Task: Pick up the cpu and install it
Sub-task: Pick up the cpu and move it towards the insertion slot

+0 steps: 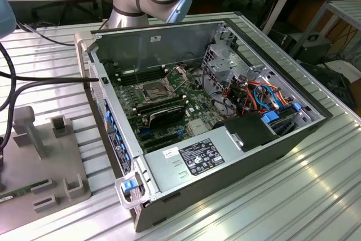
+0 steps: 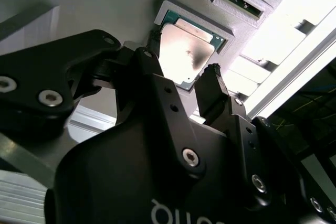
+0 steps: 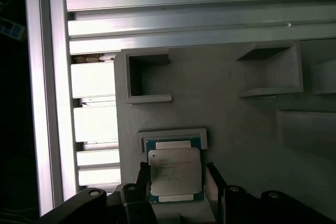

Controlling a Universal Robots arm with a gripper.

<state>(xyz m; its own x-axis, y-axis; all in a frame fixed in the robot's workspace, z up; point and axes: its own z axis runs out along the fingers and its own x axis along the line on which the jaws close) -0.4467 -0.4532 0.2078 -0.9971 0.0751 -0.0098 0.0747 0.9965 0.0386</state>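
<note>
Hovering open over the cpu, lying flat in its pocket.

Gripping nothing, with the jaws parted and straddling the cpu, one to each side, directly between them in both wrist views. Resting metal top up in a shallow framed pocket of the grey holder, lying on the desk at the exterior view's left, well apart from the open computer case and its socket. Looking near square, perhaps slightly longer along the gap than across it. Leaving contact between jaws and cpu edges hard to make out, one corner being hidden behind the jaws in the second wrist view.
</note>
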